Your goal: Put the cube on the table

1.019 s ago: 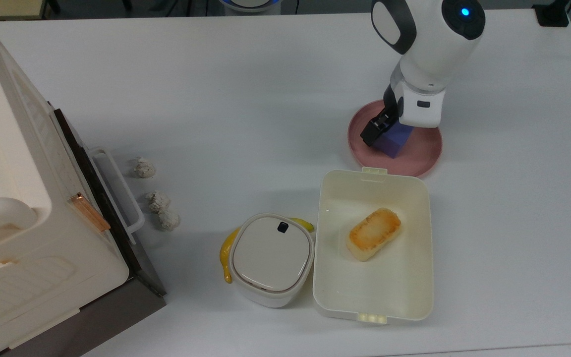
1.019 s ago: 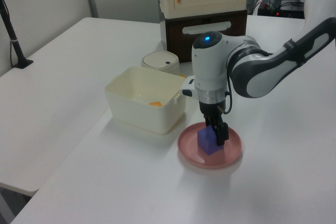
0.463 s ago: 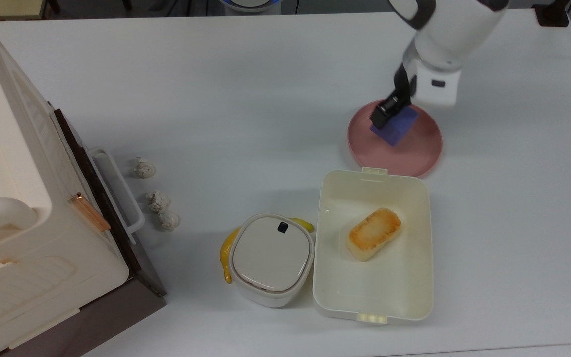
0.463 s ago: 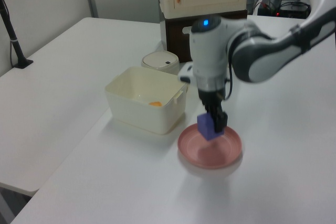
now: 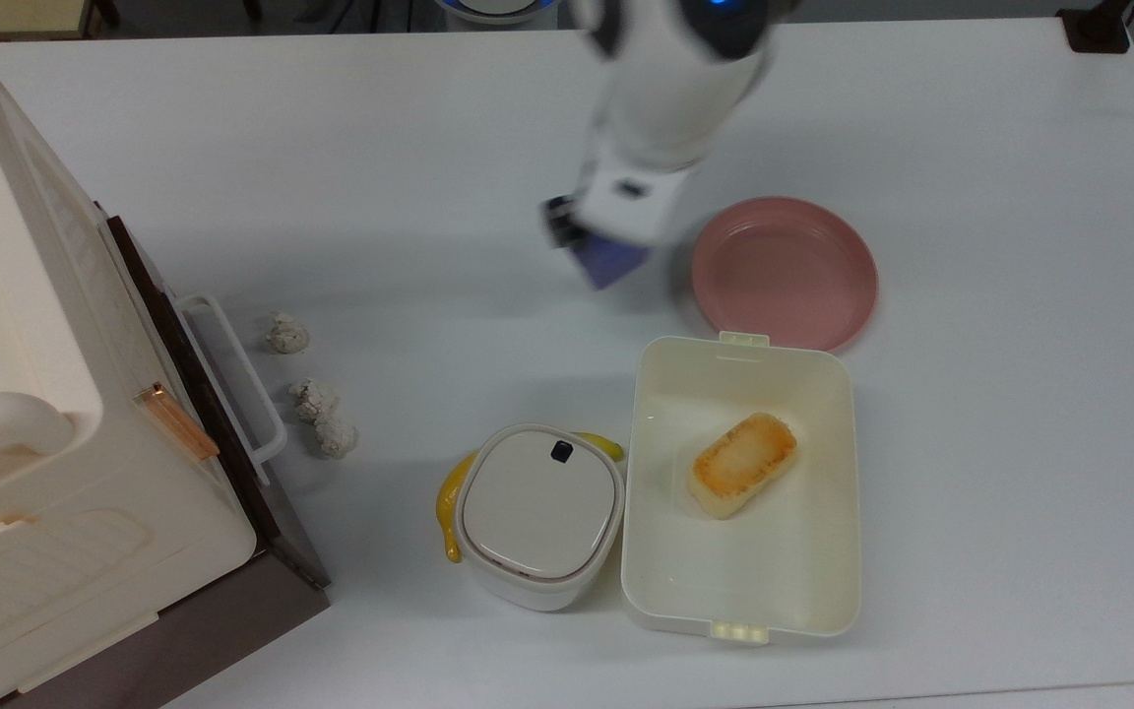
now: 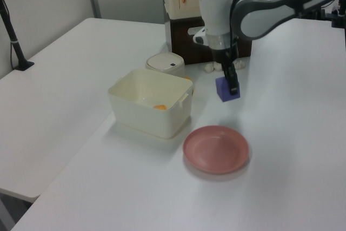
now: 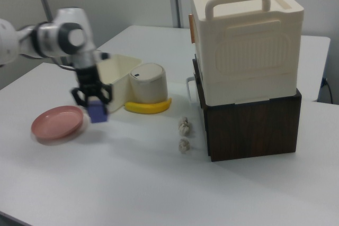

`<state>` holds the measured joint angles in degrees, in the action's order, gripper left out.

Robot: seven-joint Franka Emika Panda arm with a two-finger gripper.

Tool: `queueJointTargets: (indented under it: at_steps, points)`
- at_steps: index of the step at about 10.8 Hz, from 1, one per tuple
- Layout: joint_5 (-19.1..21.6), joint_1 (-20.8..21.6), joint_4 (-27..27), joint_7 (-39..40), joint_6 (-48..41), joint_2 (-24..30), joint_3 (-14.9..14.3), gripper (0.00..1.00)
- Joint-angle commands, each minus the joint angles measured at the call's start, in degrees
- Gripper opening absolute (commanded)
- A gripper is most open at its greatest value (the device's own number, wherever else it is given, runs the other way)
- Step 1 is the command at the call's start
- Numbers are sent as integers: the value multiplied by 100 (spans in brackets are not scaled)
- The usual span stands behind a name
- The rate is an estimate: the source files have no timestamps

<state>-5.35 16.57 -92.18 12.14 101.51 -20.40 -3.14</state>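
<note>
My gripper [image 5: 595, 244] is shut on the blue-purple cube [image 5: 612, 266] and holds it over the white table [image 5: 380, 148], just off the left rim of the pink plate [image 5: 786, 272] in the top view. In the left view the cube [image 6: 226, 89] hangs from the gripper [image 6: 232, 85] beyond the bare plate [image 6: 216, 149]. The right view has the cube [image 7: 97, 112] low under the gripper [image 7: 93, 100], beside the plate [image 7: 55, 122]. The cube hangs clear of the table.
A cream box [image 5: 828, 551] holding a toasted bread block [image 5: 742, 465] lies below the plate in the top view. Beside it stand a lidded white container [image 5: 537, 514] and a banana [image 5: 449, 507]. Three crumpled lumps [image 5: 316, 399] and a large cream cabinet [image 5: 26, 414] are at the top view's left.
The gripper lifted the cube off the pink plate and carried it toward the top view's left, past the plate's rim. The plate now lies bare.
</note>
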Motion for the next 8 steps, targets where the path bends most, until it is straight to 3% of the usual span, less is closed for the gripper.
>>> queueJointTargets:
  at_steps: [1,2,3,8]
  points:
    - [69,-365,-213,227,26,2,-423,69]
    - [78,-452,-204,192,44,-60,-433,94]
    - [87,-549,-204,166,26,-52,-433,100]
    - [166,-874,-29,-1,-807,860,-424,100]
